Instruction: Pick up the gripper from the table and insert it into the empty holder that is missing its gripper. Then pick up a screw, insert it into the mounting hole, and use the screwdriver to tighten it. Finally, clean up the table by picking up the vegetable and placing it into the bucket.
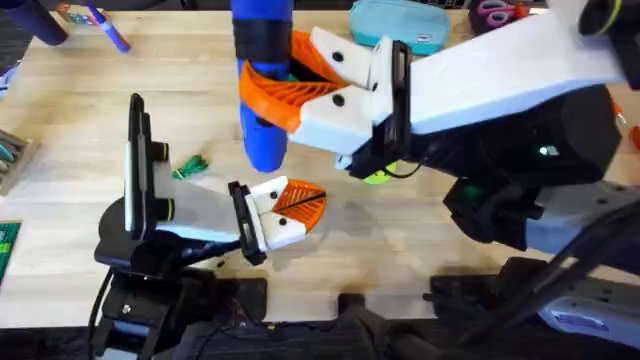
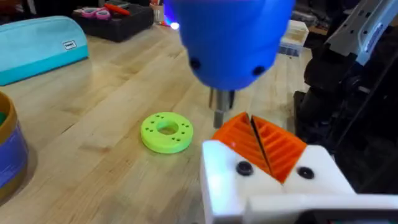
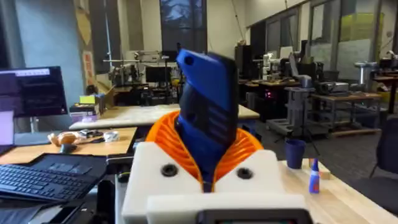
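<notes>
The right pincer [image 1: 272, 82] is seen clamped round the black-banded middle of the screwdriver [image 1: 262, 60], which is held upright with its narrow end pointing down at the worktop [image 1: 90, 110]. In the right wrist view the blue body [image 3: 208, 99] is wedged between that pincer's [image 3: 208, 149] orange ribbed fingers. Just below it, towards the near edge and left of the middle, the left pincer [image 1: 315, 200] is held out level. Its orange fingers are pressed together along a dark seam, with nothing between them. The gripper [image 1: 300, 203] is judged to be already seated in the holder [image 1: 268, 228], since both orange fans sit in the white block. From the left wrist view the screwdriver's metal bit [image 2: 221, 106] is seen hanging close above the root of the orange fans [image 2: 273, 146], just behind the holder [image 2: 249, 180]. Whether a screw sits under it, or whether the bit touches anything, cannot be told. The step in hand is therefore taken to be the tightening of the screw. The next move calls for the bit to be lined up squarely over the mounting hole, lowered until it engages and turned, while the holder is kept steady. A green ring [image 2: 166, 132] lies on the worktop beside the holder. The vegetable [image 1: 190, 165] lies untouched towards the left edge, so the clean-up is not yet begun.
</notes>
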`<state>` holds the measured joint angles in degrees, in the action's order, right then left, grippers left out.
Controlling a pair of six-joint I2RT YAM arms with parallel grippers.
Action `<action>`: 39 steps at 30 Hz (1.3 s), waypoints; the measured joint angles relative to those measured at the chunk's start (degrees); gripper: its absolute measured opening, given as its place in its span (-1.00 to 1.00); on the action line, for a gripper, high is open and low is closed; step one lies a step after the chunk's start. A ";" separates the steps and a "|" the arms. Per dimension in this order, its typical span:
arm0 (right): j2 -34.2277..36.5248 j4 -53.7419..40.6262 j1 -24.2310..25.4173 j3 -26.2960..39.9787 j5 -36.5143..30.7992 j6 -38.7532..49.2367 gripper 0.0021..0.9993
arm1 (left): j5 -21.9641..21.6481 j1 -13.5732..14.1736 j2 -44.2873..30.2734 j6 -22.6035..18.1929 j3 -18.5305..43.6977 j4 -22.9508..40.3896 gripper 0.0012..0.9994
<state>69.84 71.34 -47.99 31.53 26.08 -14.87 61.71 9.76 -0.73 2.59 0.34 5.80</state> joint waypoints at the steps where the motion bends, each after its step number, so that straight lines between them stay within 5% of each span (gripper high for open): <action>1: 0.00 -0.11 0.11 0.00 -0.24 -0.23 -0.91 | 0.00 0.00 0.00 0.00 0.00 0.00 -0.98; 39: 0.00 -5.25 1.29 0.00 4.20 1.29 -0.91 | 0.00 0.00 0.00 0.00 0.00 0.00 -0.98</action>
<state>69.84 66.09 -46.70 31.53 30.28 -13.57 61.71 9.76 -0.73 2.59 0.34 5.80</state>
